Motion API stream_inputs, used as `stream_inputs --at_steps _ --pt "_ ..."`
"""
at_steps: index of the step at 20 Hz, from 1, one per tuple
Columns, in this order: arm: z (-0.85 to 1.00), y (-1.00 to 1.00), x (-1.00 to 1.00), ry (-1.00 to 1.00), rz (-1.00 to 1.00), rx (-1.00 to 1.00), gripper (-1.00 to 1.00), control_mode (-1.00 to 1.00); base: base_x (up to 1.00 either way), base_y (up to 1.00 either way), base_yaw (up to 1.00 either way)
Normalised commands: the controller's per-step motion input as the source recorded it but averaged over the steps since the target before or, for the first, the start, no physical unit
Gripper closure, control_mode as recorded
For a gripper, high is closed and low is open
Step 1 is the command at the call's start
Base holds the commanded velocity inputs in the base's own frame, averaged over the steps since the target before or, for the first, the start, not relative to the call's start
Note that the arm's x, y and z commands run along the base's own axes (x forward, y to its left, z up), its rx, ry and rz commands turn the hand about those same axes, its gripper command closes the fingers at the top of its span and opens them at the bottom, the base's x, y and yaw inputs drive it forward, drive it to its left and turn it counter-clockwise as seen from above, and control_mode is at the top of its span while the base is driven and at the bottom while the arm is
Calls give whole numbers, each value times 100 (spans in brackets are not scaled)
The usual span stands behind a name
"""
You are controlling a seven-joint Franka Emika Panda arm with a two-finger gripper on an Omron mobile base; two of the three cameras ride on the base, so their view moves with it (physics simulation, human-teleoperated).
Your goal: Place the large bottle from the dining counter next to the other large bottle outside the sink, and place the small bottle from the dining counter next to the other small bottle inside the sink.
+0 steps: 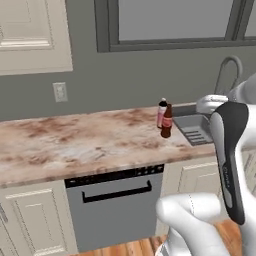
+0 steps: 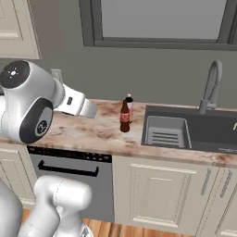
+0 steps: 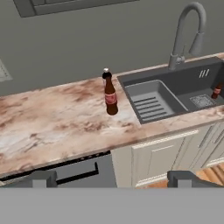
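Note:
The brown red-labelled large bottle (image 1: 166,121) (image 2: 124,116) (image 3: 110,97) stands upright on the wall countertop, just left of the sink (image 2: 208,132) (image 3: 183,85). Right behind it, almost touching, stands the pinkish white-capped large bottle (image 1: 161,111) (image 2: 130,106), of which the hand view shows just the cap (image 3: 105,70). A small reddish-dark bottle (image 3: 216,91) stands inside the sink at its right side. My gripper (image 3: 113,179) is open, holds nothing, and hovers well back from the counter front. The small black bottle and the dining counter are out of view.
A light grey ribbed tray (image 1: 196,129) (image 2: 165,132) (image 3: 151,104) lies in the sink's left half, under a tall metal faucet (image 2: 210,85) (image 3: 186,30). A dishwasher (image 1: 115,205) (image 2: 69,169) sits below the counter. My own arm (image 1: 230,155) blocks the right side.

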Motion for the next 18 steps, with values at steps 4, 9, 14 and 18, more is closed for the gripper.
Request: stream_inputs --at_steps 4,9,14,18 --pt "0 0 0 0 0 0 -100 100 -39 76 5" --pt "0 0 0 0 0 0 -100 100 -32 83 5" --pt "0 0 0 0 0 0 -100 100 -37 89 5" --pt "0 0 0 0 0 0 -100 100 -44 96 5"
